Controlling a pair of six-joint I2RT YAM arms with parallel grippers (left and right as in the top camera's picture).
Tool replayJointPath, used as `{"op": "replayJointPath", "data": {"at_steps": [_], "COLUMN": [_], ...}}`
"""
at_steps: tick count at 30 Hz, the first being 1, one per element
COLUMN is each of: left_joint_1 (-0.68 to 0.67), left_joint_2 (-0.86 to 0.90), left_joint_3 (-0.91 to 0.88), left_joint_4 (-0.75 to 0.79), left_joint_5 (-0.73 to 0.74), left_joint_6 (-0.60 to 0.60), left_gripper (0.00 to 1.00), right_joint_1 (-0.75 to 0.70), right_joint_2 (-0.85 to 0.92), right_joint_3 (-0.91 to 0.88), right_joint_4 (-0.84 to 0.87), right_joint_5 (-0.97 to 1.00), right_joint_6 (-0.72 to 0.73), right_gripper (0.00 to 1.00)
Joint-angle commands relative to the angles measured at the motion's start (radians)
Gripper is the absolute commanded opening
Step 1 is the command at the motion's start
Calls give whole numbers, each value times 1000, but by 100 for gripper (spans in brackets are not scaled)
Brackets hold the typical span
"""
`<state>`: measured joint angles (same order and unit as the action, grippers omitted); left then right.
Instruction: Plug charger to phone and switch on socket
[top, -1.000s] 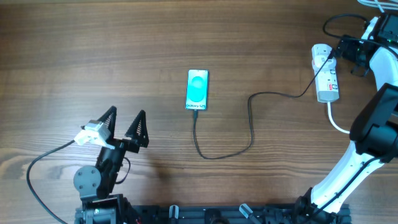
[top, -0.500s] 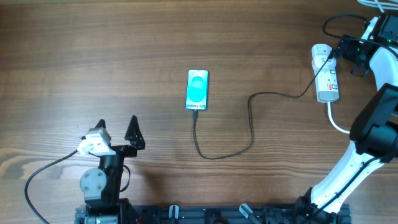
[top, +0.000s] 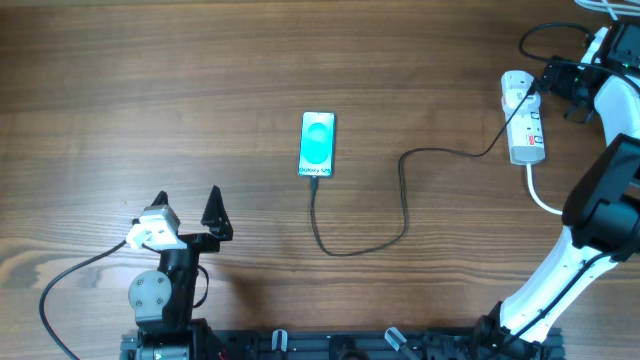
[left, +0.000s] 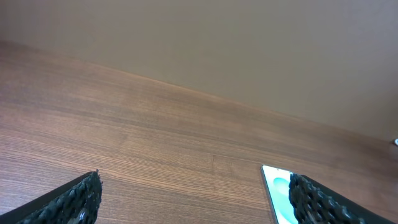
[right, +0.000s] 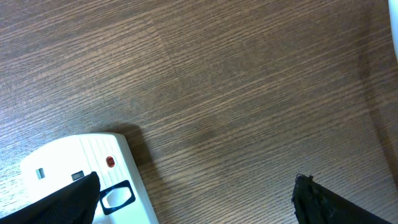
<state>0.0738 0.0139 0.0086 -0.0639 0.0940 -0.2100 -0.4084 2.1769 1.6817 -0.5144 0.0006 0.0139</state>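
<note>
1. A brown wooden table (top: 200, 80) fills the overhead view, its grain running left to right. In the left wrist view a plain beige wall (left: 249, 50) rises behind its far edge.
2. The phone (top: 318, 143) lies flat near the middle of the table, turquoise screen up, with its long sides pointing away from the arms.
3. The charger (top: 404, 200) is a thin black cable. One end meets the phone's near short end; it loops toward the front edge, climbs again and runs right to the far part of the socket.
4. The socket (top: 524, 122), a white strip with small red marks, lies at the right, well apart from the phone. A white lead (top: 532, 185) leaves its near end and passes behind the right arm (top: 605, 200), which hides the rest.
5. The left gripper (top: 188, 207) hangs at the front left, well apart from the phone. Its jaws are spread wide over bare wood.
6. The right gripper (right: 196, 198) sits just beside the socket's far end, jaws spread wide. One finger (right: 68, 202) overlaps the socket in the wrist view; whether they touch cannot be told.
7. A black rail (top: 350, 345) lines the front edge, a black cable (top: 46, 290) trails from the left wrist, and a black wire (top: 524, 42) curls at the far right corner.
</note>
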Motion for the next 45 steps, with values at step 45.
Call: {"op": "replayJointPath", "data": {"at_steps": [45], "left_joint_1": [-4], "left_joint_2": [-11], "left_joint_3": [-3], "left_joint_4": [-8], "left_joint_5": [-10], "left_joint_6": [23], "left_gripper": [100], "right_joint_1": [2], "right_joint_2": [-469], "right_joint_3": [14], "right_joint_4": [-3], "right_joint_5": [-16], "right_joint_6": [13], "right_gripper": [100]}}
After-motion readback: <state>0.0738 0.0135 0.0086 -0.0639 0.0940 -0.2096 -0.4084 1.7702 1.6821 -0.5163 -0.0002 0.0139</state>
